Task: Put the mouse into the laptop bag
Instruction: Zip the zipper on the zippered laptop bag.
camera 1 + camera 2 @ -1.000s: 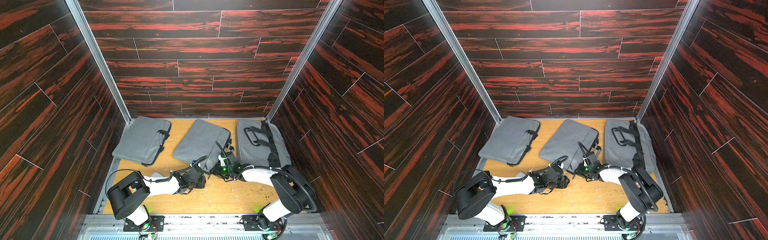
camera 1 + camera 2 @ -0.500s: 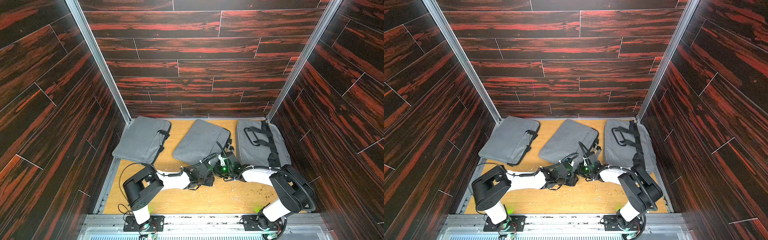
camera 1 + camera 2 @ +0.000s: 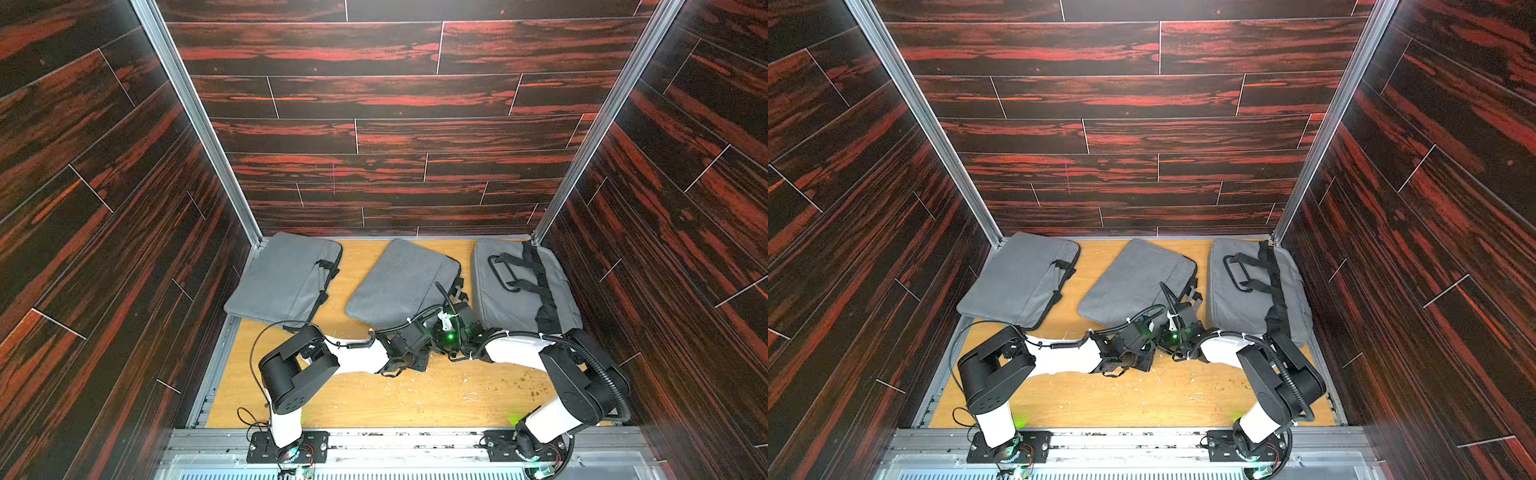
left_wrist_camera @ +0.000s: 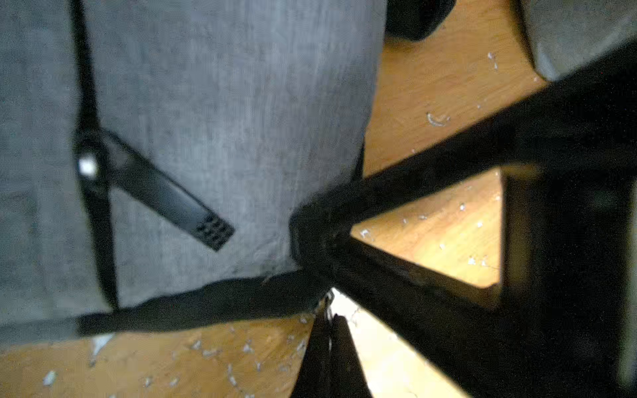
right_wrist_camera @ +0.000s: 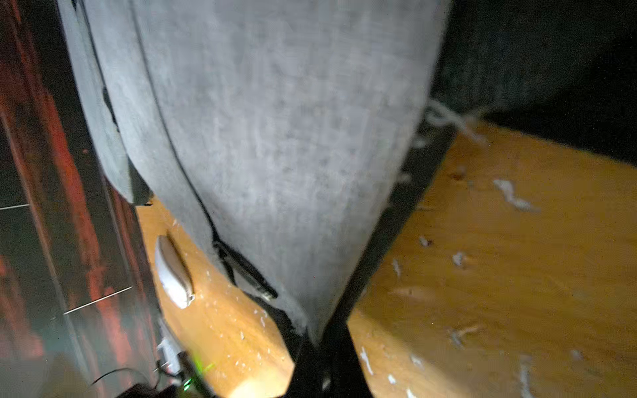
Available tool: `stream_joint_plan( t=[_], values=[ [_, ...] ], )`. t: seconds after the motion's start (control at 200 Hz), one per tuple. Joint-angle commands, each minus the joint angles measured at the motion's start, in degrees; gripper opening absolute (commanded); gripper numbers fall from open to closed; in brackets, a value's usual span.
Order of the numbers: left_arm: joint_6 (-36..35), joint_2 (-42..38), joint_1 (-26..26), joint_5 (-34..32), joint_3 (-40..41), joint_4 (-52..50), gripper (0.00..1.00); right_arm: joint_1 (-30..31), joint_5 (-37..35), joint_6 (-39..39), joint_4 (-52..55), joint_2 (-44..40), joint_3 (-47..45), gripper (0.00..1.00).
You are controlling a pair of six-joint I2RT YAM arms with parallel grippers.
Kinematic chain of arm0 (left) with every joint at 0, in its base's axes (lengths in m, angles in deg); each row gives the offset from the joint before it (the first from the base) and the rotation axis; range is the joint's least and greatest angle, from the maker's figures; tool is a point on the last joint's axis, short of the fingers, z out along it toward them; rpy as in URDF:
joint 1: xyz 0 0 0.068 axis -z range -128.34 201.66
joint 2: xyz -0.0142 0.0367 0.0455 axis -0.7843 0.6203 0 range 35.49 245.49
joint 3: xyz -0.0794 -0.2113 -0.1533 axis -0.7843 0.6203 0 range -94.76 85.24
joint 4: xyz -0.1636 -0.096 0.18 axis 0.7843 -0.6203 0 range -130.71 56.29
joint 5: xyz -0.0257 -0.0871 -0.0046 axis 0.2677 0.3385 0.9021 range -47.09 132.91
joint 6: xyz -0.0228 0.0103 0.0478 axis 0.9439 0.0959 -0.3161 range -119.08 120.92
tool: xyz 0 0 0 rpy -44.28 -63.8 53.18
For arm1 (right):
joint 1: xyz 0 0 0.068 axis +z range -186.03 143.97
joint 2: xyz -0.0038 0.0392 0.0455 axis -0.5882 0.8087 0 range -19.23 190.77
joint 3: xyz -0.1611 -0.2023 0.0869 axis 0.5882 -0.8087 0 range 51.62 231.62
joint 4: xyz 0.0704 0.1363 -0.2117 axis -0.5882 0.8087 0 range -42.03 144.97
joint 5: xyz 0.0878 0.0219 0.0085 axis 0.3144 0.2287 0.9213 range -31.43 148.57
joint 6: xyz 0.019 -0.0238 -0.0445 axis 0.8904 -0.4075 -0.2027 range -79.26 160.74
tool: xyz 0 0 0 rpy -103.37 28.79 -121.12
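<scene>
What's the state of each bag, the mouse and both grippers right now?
left bag: flat, untouched.
middle bag: flat, near corner pinched.
right bag: flat, untouched.
mouse: on the table, outside the bags.
left gripper: shut at middle bag's edge; grip unclear.
right gripper: shut on middle bag's corner.

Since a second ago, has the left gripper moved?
Yes. The left gripper has moved right and slightly back, up to the middle bag's near corner.
</scene>
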Motion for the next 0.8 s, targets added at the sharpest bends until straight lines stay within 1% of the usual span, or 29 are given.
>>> stream_joint_plan(
  t=[0.0, 0.065, 0.135, 0.296, 0.396, 0.486, 0.596, 0.661, 0.721, 0.746, 0.797],
  values=[
    [-1.9, -1.9, -0.7, -0.4, 2.4, -4.9, 0.00, -2.3, 0.7, -2.9, 4.2, 0.4, 0.6, 0.00],
    [-2.2, -2.2, -2.3, -0.1, 3.5, -5.8, 0.00, -3.5, 0.7, -4.4, 6.4, -0.4, 0.8, 0.00],
    [-2.0, -2.7, -4.6, 1.3, 5.3, -5.0, 0.00, -4.8, 0.8, -6.0, 8.4, -1.1, 1.2, 0.00],
    [-1.4, -4.1, -8.3, 1.9, 8.8, -3.4, 0.00, -7.0, 0.6, -9.5, 13.3, -1.7, 3.6, 0.00],
    [-2.0, -4.1, -10.2, 1.4, 9.9, -3.4, 0.00, -8.0, 0.1, -11.3, 16.0, -1.9, 5.2, 0.00],
    [-2.6, -3.2, -12.1, -0.3, 10.3, -3.9, 0.00, -9.2, 0.0, -12.5, 17.8, -2.5, 6.1, 0.00],
    [-2.0, -1.9, -15.3, 0.3, 11.2, -2.6, 0.00, -10.5, -0.3, -13.3, 19.6, -4.0, 6.9, 0.00],
    [-1.6, -2.1, -16.2, 1.2, 11.8, -1.7, 0.00, -11.0, -0.9, -14.4, 21.4, -4.6, 8.9, 0.00],
    [-1.2, -3.0, -16.2, 1.8, 11.5, -1.8, 0.00, -11.1, -1.8, -15.8, 24.3, -4.8, 12.8, 0.00],
    [-0.9, -3.6, -16.2, 2.5, 11.2, -1.8, 0.07, -11.1, -2.2, -16.6, 25.9, -4.9, 14.8, 0.00],
    [-0.4, -4.2, -16.2, 3.8, 10.3, -1.7, 0.28, -11.1, -3.2, -18.7, 29.5, -4.8, 19.8, 0.00]
  ],
)
